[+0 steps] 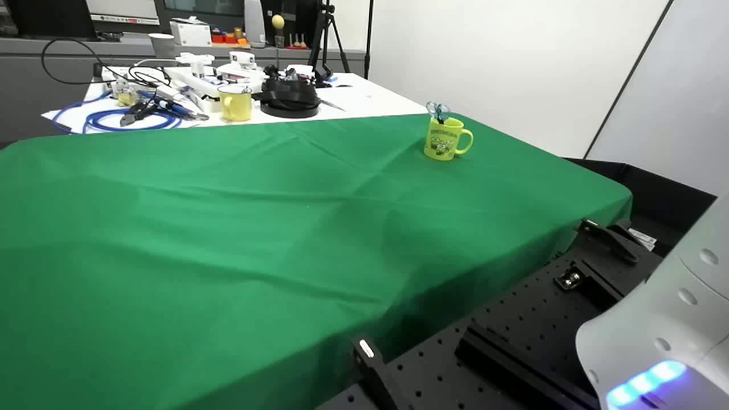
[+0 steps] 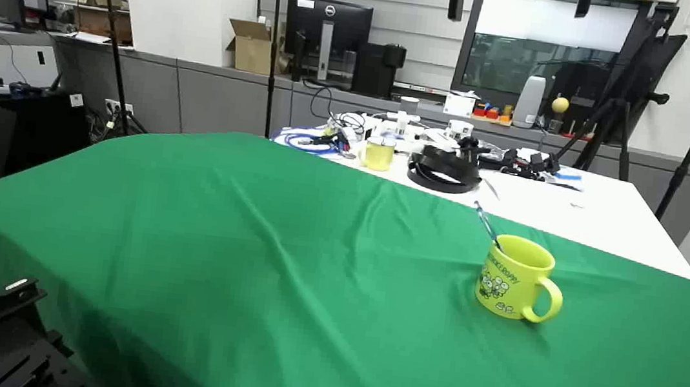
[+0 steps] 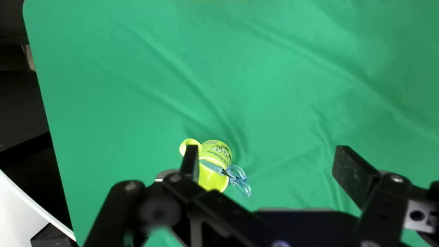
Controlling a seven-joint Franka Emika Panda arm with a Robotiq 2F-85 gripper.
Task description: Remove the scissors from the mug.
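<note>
Scissors (image 3: 230, 175) right there in the yellow-green mug (image 2: 520, 285), blades down inside it, light-blue handles poking up over the rim and tipping away from the mug's loop handle! And the pincer (image 3: 265, 164): gaping, its two fingers (image 3: 353, 173) spread wide, up above the mug and well apart from it. Through the wrist view, one finger cuts across the mug, and the scissors' handles show in the gap, closer to that finger than to its partner. The mug stands upright on the green-covered table (image 1: 228, 228), and away beyond the mug, in both exterior views, stands a paler yellow cup (image 1: 239, 107), with a black ring-shaped piece (image 2: 442, 164) between the two.
</note>
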